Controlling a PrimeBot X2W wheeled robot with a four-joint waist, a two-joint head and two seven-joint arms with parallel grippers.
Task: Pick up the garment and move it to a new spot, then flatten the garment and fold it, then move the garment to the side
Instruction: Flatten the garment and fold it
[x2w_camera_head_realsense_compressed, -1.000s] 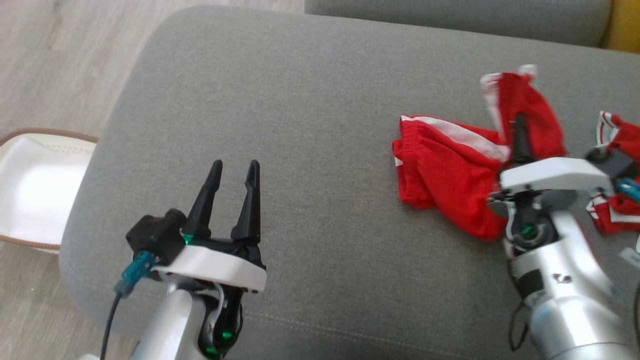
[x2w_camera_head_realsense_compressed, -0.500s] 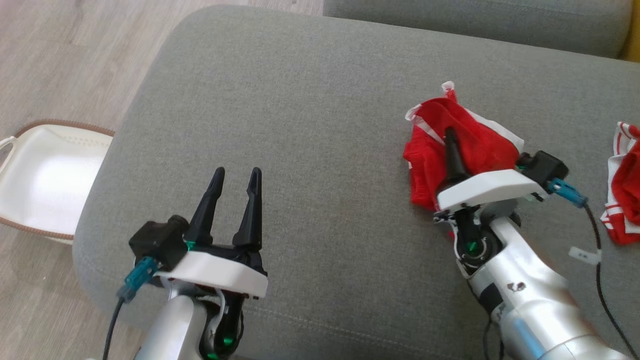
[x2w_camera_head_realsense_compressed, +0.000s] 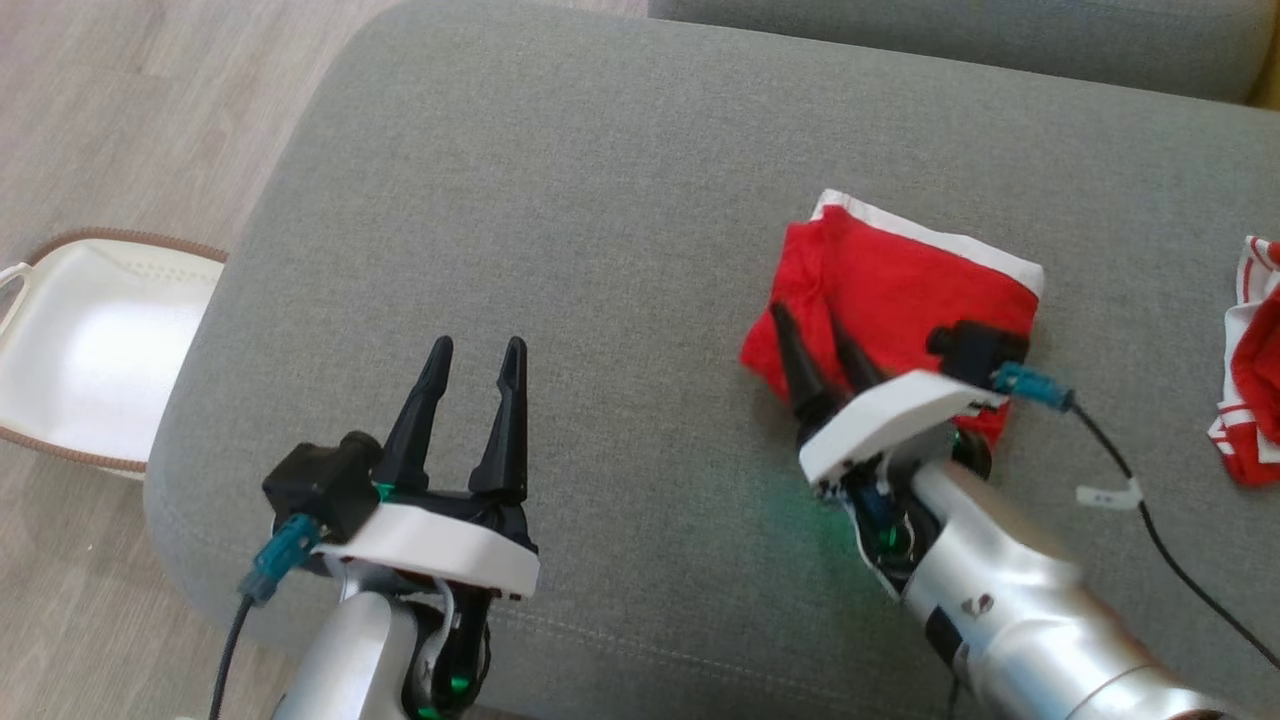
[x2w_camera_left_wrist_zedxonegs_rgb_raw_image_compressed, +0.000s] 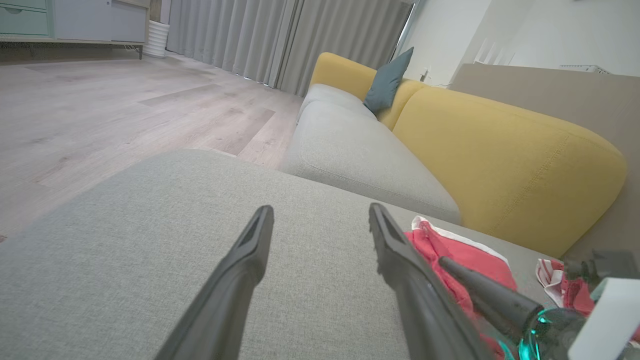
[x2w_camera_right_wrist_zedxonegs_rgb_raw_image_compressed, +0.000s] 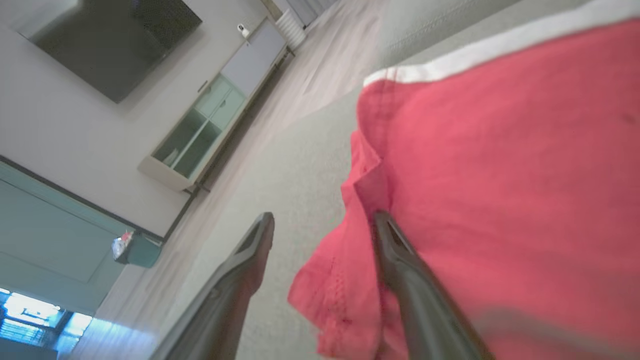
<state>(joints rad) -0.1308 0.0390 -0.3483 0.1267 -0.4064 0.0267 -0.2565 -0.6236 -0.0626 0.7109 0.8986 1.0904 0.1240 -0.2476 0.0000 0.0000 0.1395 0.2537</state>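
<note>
Head view: near edge of red garment (x2w_camera_head_realsense_compressed: 900, 280) behind right gripper (x2w_camera_head_realsense_compressed: 808, 322), fingers apart; left gripper (x2w_camera_head_realsense_compressed: 478, 345) spread, empty.

Our left arm (x2w_camera_head_realsense_compressed: 345, 650) rises from the lower left, its jaws parted and holding nothing, fingers (x2w_camera_head_realsense_compressed: 500, 410) pointing straight ahead. Our right arm (x2w_camera_head_realsense_compressed: 1010, 620) reaches in from the lower right, wrist turned leftward, its jaws also spread wide, both fingers (x2w_camera_head_realsense_compressed: 795, 355) angled up-left.
</note>
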